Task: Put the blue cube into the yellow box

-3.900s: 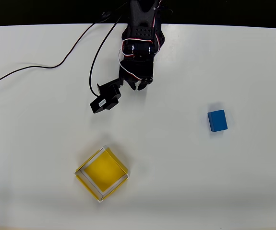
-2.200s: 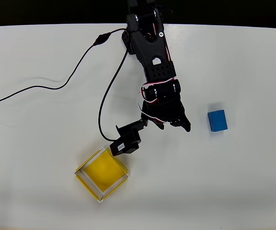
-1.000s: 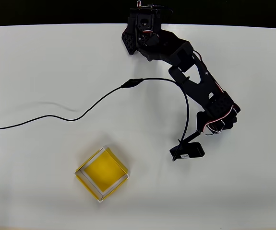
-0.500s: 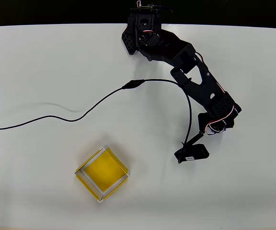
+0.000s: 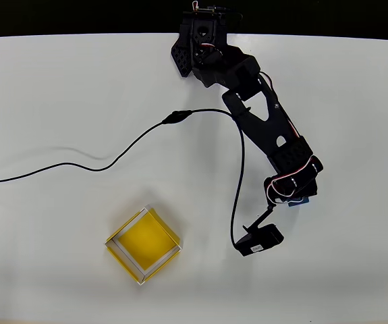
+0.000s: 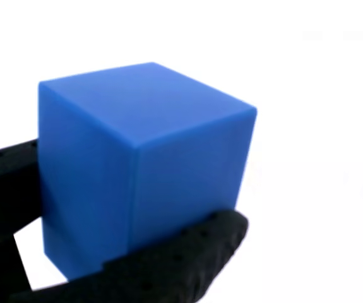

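Wrist view shows the jaws clamped on the blue cube (image 6: 146,170), so carrying looks underway: next, swing toward the yellow box (image 5: 143,244) near the worktop's front edge and release.

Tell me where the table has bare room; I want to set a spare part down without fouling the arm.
Bare: the whole patch right of the arm, and the strip left of the yellow box under the cable. Crowded: around the gripper and blue cube.

Matte black arm (image 5: 261,115) of blocky segments, red-and-white wires looped at the wrist, thin black cable (image 5: 113,158) trailing off, dimpled black claw (image 6: 168,265) fingers.
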Robot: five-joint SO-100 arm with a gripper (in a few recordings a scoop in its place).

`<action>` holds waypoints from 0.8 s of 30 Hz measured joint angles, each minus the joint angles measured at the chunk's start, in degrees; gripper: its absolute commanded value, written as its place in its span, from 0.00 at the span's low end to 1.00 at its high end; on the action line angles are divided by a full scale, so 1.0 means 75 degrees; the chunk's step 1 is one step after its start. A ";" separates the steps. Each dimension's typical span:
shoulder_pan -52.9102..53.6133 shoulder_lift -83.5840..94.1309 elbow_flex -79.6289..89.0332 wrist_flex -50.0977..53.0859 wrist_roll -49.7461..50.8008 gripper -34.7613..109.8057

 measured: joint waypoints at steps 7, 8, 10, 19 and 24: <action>0.2180 0.1652 0.0012 -0.0492 -0.1594 0.36; 0.2531 0.1805 0.0047 -0.0656 -0.1852 0.36; 0.3199 0.2027 0.0234 -0.1031 -0.2332 0.36; 0.5707 0.1652 0.0199 -0.2566 -0.3516 0.37; 0.6633 0.0633 -0.0270 -0.3164 -0.3855 0.37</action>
